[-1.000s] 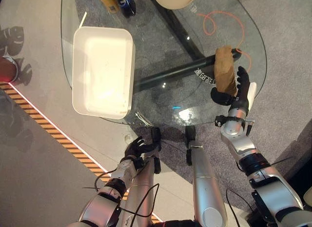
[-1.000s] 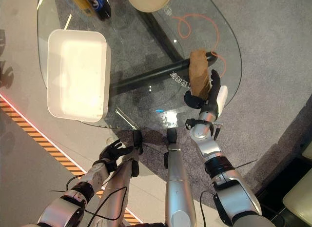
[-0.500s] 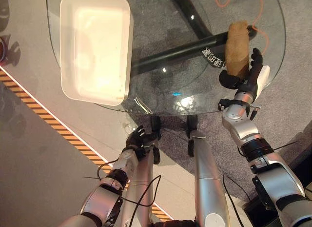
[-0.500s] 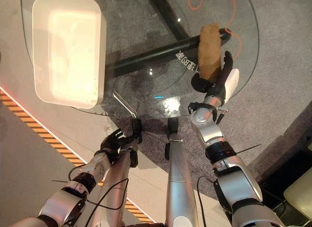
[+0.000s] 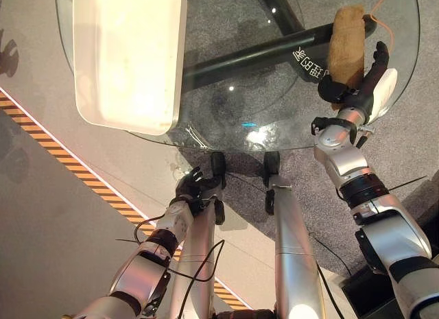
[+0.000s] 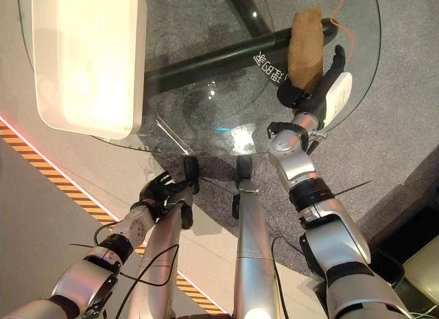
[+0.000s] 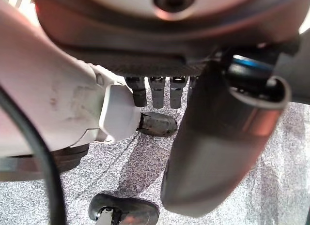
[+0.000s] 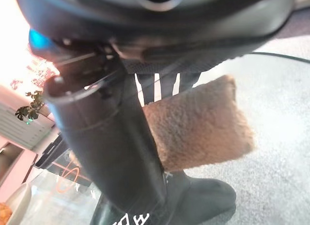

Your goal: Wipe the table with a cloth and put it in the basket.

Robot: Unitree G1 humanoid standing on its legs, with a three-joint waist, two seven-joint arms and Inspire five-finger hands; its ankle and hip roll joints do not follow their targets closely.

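I can't read the white print on the black table crossbar [image 5: 254,55] under my glass top

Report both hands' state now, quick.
Left hand: fingers open, holding nothing, low beside the glass table.
Right hand: open around the brown cloth, thumb and fingers either side of it on the table.

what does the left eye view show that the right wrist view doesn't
Left eye view alone: the white rectangular basket standing on the round glass table's left part, and the left hand low beneath the table's near edge.

Right wrist view alone: the cloth's fluffy pile seen close up, bulging out past the fingers.

Both: the right hand on the tan fleecy cloth, which lies on the glass near the table's right edge.
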